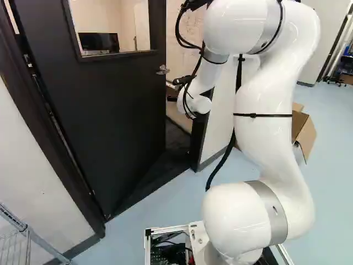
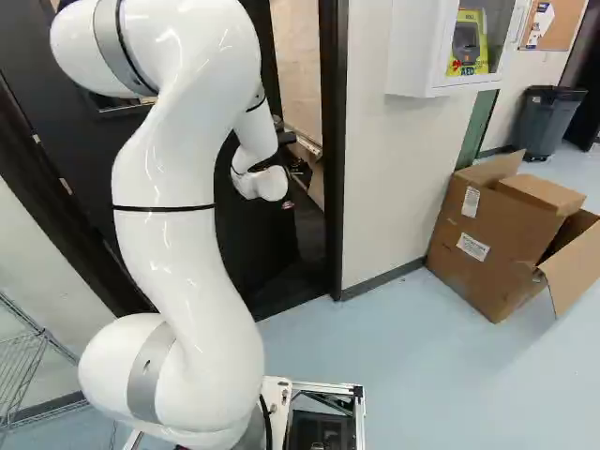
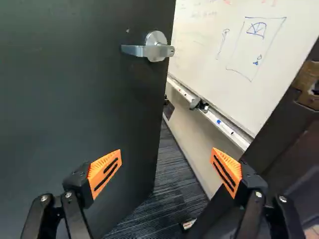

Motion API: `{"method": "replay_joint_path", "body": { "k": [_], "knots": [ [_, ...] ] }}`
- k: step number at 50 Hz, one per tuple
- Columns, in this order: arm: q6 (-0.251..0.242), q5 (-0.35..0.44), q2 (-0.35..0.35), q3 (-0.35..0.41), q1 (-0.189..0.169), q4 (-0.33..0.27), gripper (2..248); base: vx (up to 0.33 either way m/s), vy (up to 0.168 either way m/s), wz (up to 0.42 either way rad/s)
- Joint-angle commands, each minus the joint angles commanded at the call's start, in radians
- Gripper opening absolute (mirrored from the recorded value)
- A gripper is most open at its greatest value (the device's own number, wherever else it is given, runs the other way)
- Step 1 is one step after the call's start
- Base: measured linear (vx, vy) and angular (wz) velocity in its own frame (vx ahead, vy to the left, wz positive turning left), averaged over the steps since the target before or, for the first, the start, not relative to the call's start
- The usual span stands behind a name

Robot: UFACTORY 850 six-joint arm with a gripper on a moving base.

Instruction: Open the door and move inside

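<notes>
Currently open gripper point(image 1: 175, 89) at the doorway, black door point(image 1: 116, 116) standing ajar.
My fingers are spread wide, orange pads point(image 3: 104, 174) well apart, nothing clamped between them. Door's free edge is off the door frame point(image 2: 333, 187), leaving a gap; lever handle point(image 3: 155, 47) is ahead of the gripper, near that edge. Can't tell if either finger touches the door panel. Through the gap: dark carpet point(image 3: 172, 184) and a whiteboard point(image 3: 219, 45) with blue marker sketches, tray along its lower edge. Open cardboard box point(image 2: 478, 248) sits on the floor point(image 2: 412, 375) against the wall point(image 2: 380, 169), right side of the right base view.
</notes>
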State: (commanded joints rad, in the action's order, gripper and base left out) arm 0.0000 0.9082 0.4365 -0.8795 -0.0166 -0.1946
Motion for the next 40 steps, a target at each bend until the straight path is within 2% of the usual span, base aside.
{"method": "replay_joint_path", "body": {
  "k": [29,40],
  "knots": [
    [0.0,-0.054,-0.132,0.163,0.01,0.167,247,0.0,0.0,0.0],
    [0.0,-0.071,-0.182,0.223,0.014,0.2,247,0.0,0.0,0.0]
  ]
}}
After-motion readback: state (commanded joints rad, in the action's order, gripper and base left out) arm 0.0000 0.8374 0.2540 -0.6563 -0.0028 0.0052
